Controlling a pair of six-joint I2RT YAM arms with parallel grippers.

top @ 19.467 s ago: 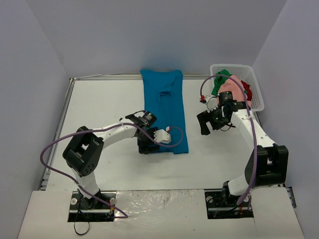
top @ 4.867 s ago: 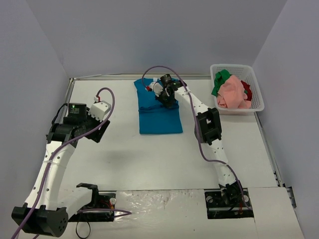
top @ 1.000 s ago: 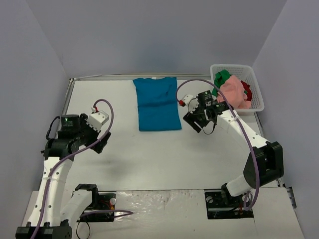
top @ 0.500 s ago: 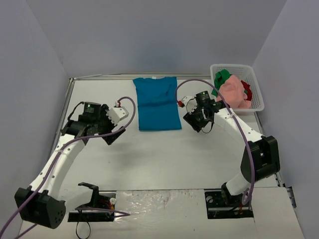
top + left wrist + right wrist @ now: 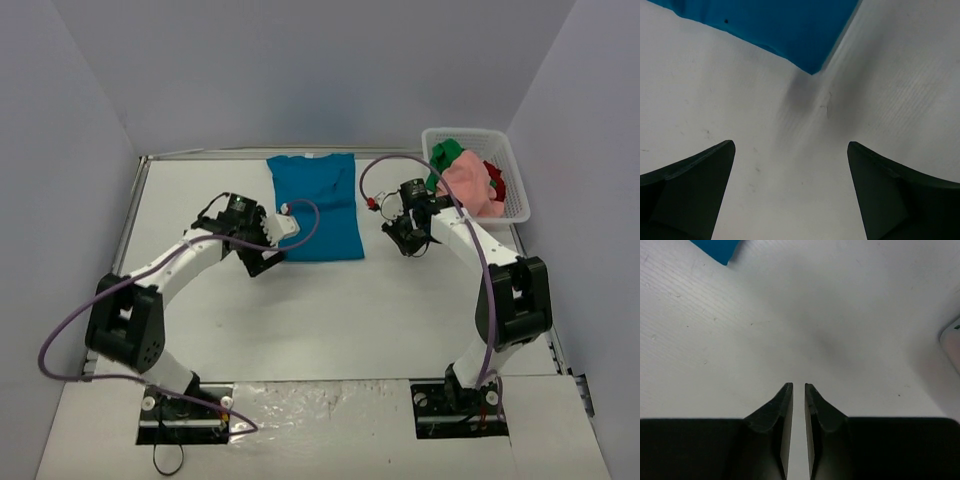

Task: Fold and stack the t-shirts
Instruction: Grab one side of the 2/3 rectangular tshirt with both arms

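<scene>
A teal-blue t-shirt point(image 5: 316, 205) lies folded flat at the back middle of the table. My left gripper point(image 5: 262, 264) hovers just off its near left corner, wide open and empty. In the left wrist view that teal-blue corner point(image 5: 790, 30) lies ahead of the left gripper point(image 5: 790, 144), with bare table between the fingers point(image 5: 690, 190). My right gripper point(image 5: 411, 246) is to the right of the shirt. In the right wrist view the right gripper point(image 5: 798, 385) is closed to a thin slit with nothing in it. A teal-blue tip point(image 5: 716, 250) shows at top left.
A white mesh basket point(image 5: 519, 195) stands at the back right and holds green point(image 5: 443, 160), pink point(image 5: 465, 186) and red point(image 5: 496, 180) t-shirts bunched together. Its corner point(image 5: 953, 337) shows at the right edge of the right wrist view. Grey walls enclose the table.
My left arm swung in from the far left to the teal-blue shirt's near left corner, staying open. My right gripper closed and shifted slightly right and back.
</scene>
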